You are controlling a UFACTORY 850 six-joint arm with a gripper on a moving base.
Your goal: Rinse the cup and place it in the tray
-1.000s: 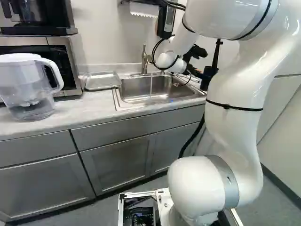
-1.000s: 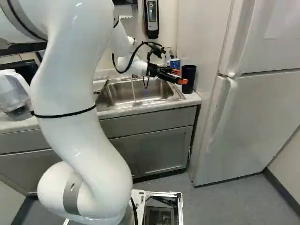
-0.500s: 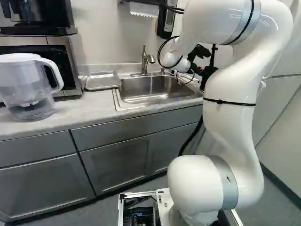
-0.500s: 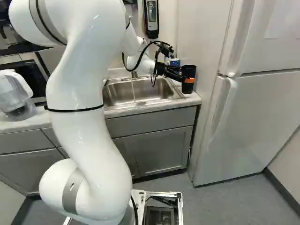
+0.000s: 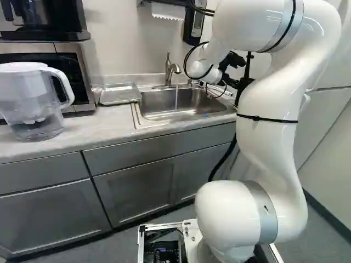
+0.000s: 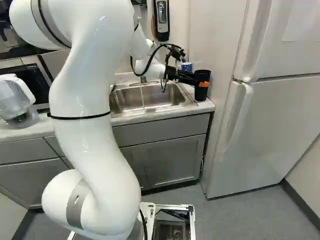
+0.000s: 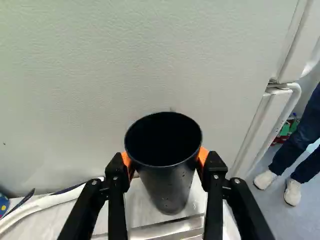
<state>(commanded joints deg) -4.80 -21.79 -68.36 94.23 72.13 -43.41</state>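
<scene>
Counting one black cup (image 7: pixel 169 190), one metal tray (image 5: pixel 119 94), one sink (image 5: pixel 170 114), one faucet (image 5: pixel 169 72), one thin water stream (image 5: pixel 176 98). Also one bench (image 5: pixel 98 129), one pitcher (image 5: pixel 34 101), one microwave (image 5: pixel 81 71), one refrigerator (image 6: pixel 270 120), one hanging paper sheet (image 5: pixel 167 11), one wall dispenser (image 6: pixel 161 22), one blue-patterned item (image 6: pixel 186 66), kind unclear.

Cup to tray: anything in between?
Yes. The sink lies between the black cup, gripped by the pincer, and the tray. The tap rises at the sink's rear edge, its water stream falling into the basin. No other obstacle visible.
</scene>
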